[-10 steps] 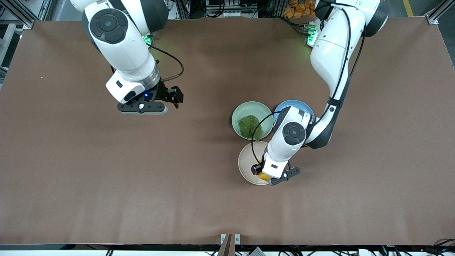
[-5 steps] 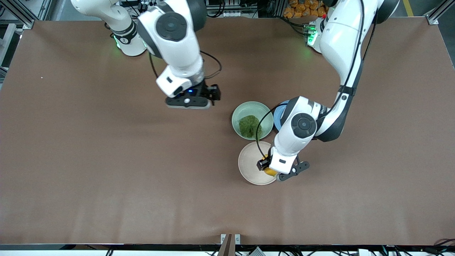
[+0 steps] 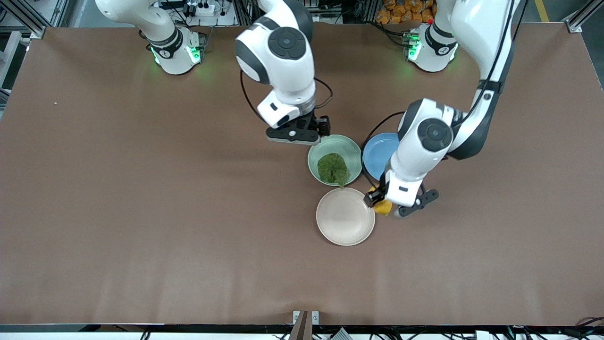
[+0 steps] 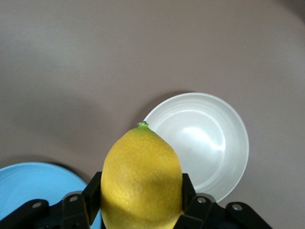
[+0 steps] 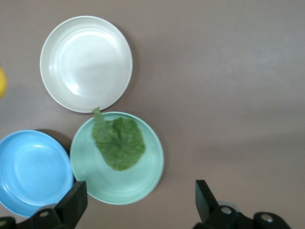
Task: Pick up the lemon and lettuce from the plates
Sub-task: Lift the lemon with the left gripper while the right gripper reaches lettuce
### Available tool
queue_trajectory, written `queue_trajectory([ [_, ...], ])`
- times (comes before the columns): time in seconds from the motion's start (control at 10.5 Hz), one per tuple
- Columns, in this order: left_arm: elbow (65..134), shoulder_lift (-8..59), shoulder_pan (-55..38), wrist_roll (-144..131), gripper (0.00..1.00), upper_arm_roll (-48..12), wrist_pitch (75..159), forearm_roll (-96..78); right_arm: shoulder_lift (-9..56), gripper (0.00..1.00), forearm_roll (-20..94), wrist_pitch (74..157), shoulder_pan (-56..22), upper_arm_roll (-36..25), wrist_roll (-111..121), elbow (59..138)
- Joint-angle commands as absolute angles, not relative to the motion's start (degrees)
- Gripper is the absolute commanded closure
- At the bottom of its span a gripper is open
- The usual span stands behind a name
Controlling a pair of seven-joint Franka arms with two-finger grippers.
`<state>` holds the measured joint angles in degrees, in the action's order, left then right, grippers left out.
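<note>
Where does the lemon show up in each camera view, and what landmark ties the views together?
Front view: the lemon is in the left gripper, just past the beige plate's rim.
Left wrist view: lemon large, between the gripper's fingers.
Right wrist view: a yellow sliver at the picture's edge.
Shared landmark: the beige plate.

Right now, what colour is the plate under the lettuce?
Pale mint green. The plate with the lettuce on it shows best in the right wrist view.

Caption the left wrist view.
Left gripper holds the oval yellow lemon above the brown table, empty beige-white plate below.
</note>
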<state>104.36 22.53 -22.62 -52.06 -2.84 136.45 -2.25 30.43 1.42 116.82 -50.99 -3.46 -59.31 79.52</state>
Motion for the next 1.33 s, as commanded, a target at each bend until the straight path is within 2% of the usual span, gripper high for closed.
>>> queue_trajectory([
  [0.0, 113.7, 14.8, -20.2, -48.4, 1.00, -3.1, 138.3, -2.7, 39.1, 0.00, -0.3, 117.6, -53.2, -4.2, -67.4, 71.0],
  [0.19, 115.3, 13.8, -17.4, -44.1, 1.00, -3.1, 138.3, -2.7, 42.1, 0.00, -1.1, 119.1, -54.6, -4.2, -70.7, 70.1],
  [0.48, 115.3, 13.0, -13.4, -39.1, 1.00, -3.1, 137.0, -2.7, 48.1, 0.00, -5.4, 127.6, -56.0, -4.2, -80.2, 70.0],
  [0.95, 115.1, 13.3, -6.2, -28.8, 1.00, -3.1, 132.6, -2.8, 55.4, 0.02, -11.4, 128.5, -57.1, -4.5, -81.7, 64.5],
  [1.24, 114.0, 17.3, -3.9, -26.7, 1.00, -2.6, 131.2, -2.5, 57.7, 0.07, -16.9, 131.0, -57.7, -4.4, -81.7, 63.9],
])
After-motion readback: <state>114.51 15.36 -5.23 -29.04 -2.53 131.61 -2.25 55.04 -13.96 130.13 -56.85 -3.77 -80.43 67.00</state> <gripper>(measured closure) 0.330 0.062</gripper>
